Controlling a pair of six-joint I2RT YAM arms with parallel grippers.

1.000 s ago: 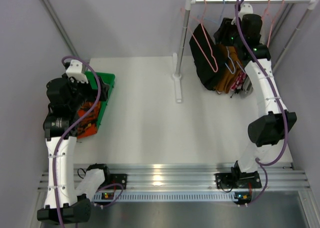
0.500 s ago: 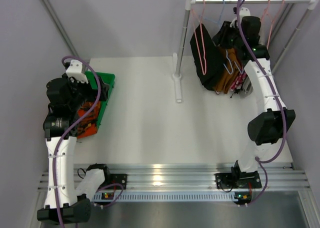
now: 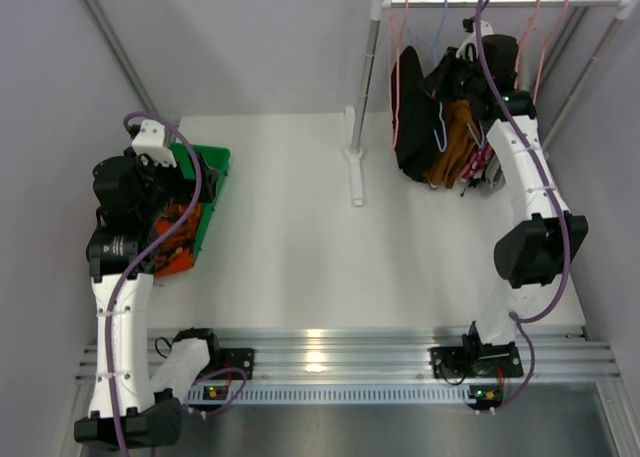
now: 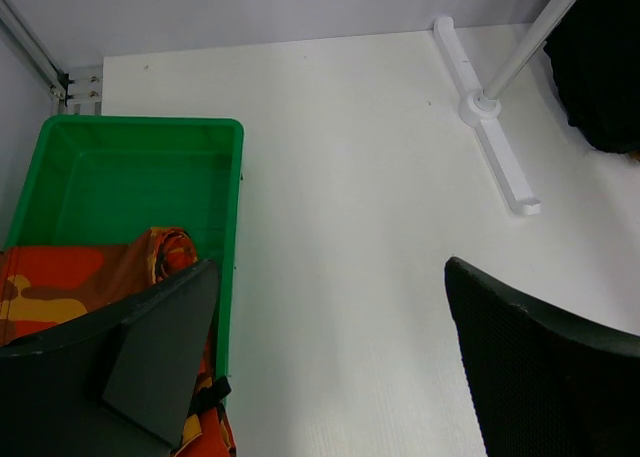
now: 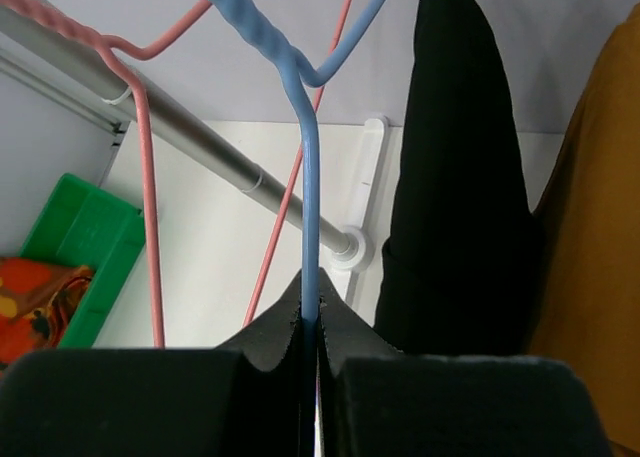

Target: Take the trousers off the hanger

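Note:
My right gripper (image 5: 310,312) is shut on the wire of a blue hanger (image 5: 309,197), high up by the rack's rail (image 5: 200,147). In the right wrist view black trousers (image 5: 460,207) hang just to its right, with mustard-brown trousers (image 5: 600,197) beyond them. In the top view the black trousers (image 3: 410,127), the mustard-brown pair (image 3: 455,147) and a red-pink floral pair (image 3: 483,162) hang on the rack beside my right gripper (image 3: 468,69). Orange patterned trousers (image 4: 90,272) lie in the green bin (image 4: 130,127). My left gripper (image 4: 330,277) is open and empty, high above the bin's right rim.
The white rack (image 3: 355,127) stands at the back right, and its foot (image 4: 490,107) lies on the table. Pink hangers (image 5: 148,207) hang on the rail to the left of the blue one. The green bin (image 3: 210,167) sits at the table's left edge.
My right gripper has moved down a little with the blue hanger. The black trousers and the pink hanger have swung to hang more upright. The left arm has not moved.

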